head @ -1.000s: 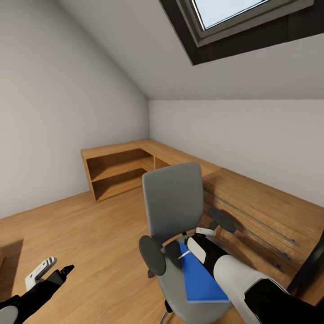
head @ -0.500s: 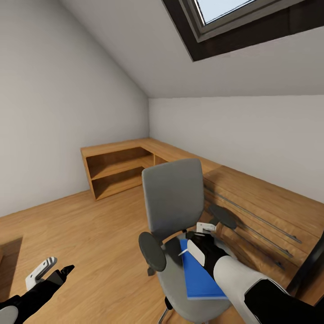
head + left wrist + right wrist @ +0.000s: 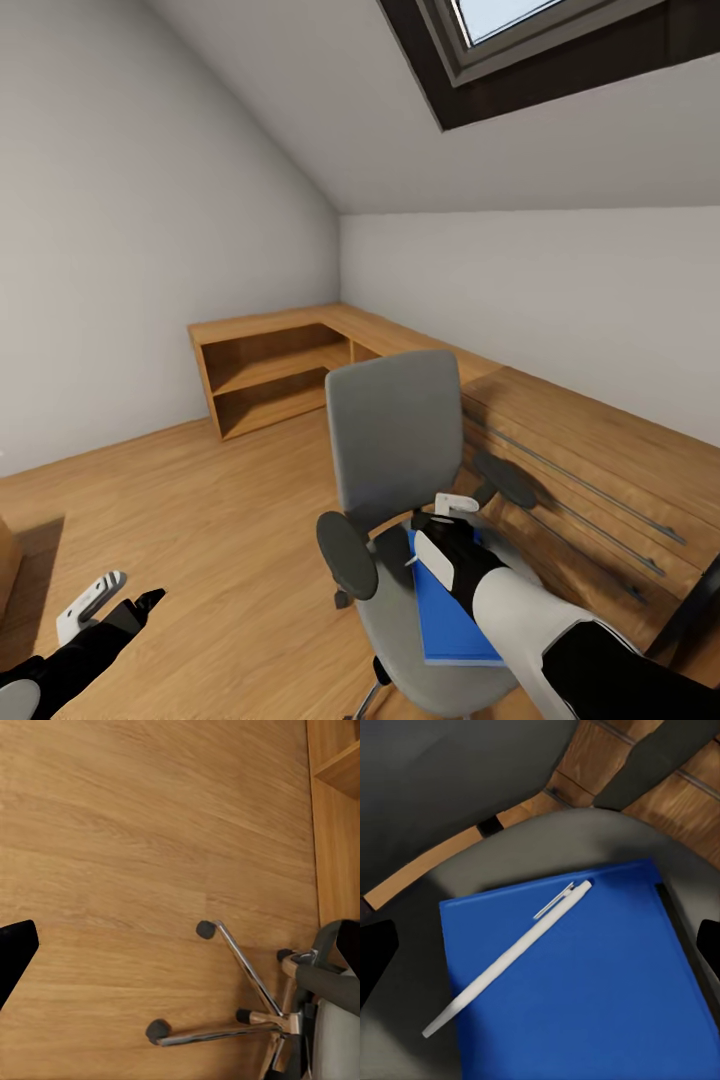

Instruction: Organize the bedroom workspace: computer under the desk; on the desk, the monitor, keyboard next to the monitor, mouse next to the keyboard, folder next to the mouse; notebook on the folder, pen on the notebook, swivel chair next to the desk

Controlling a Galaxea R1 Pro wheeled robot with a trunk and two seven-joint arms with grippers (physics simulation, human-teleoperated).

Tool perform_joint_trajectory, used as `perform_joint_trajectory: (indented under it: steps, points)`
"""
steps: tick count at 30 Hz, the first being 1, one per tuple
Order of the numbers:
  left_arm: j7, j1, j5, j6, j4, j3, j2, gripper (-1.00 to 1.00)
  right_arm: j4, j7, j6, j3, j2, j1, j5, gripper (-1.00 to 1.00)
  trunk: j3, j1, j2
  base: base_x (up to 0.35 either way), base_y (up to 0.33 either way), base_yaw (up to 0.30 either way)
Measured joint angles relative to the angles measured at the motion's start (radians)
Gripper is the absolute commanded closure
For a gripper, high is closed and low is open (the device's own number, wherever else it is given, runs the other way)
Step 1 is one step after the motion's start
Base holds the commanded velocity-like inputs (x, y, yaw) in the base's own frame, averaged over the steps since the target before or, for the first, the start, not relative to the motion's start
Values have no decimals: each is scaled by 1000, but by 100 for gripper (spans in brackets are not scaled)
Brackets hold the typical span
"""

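Wood floor [image 3: 200, 520] across bedroom. Left gripper [image 3: 112, 607] low at left over bare floor, fingers apart, holding nothing. Wooden shelf unit [image 3: 270, 370] in far corner. Grey swivel chair [image 3: 400, 440] centre-right, chrome base [image 3: 247, 1020] on castors, beside wooden dresser [image 3: 590, 480]. Blue folder [image 3: 585, 982] flat on chair seat, white pen [image 3: 510, 956] lying diagonally on folder. Right gripper [image 3: 440, 520] just above folder, jaws spread wide, gripping nothing.
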Motion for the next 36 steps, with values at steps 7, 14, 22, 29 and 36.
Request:
perform_joint_trajectory:
  steps: [7, 14, 22, 29, 36]
  points:
    - [-2, 0, -2, 1, 0, -1, 0, -100, 3, 0, 28, 1, 1, 0, 0, -100, 0, 0, 0, 0, 0, 5]
    - [-4, 0, -2, 2, 0, -4, -1, -100, 6, 1, 45, 0, -2, 0, 0, -100, 0, 0, 0, 53, -4, 1]
    - [-8, 0, -2, 1, 0, 2, 0, -100, 9, 4, 50, -1, -5, 0, 0, -100, -10, 11, -21, 21, -4, 0]
    - [-8, 0, -2, 0, 0, 2, 0, -100, 9, 4, 50, 0, -5, 0, 0, -100, -32, 38, -70, 0, 0, 0]
    - [-6, 0, -2, -1, 0, 0, -1, -100, 9, 3, 50, 0, -4, 0, 0, -100, -54, 65, -119, 0, 0, 0]
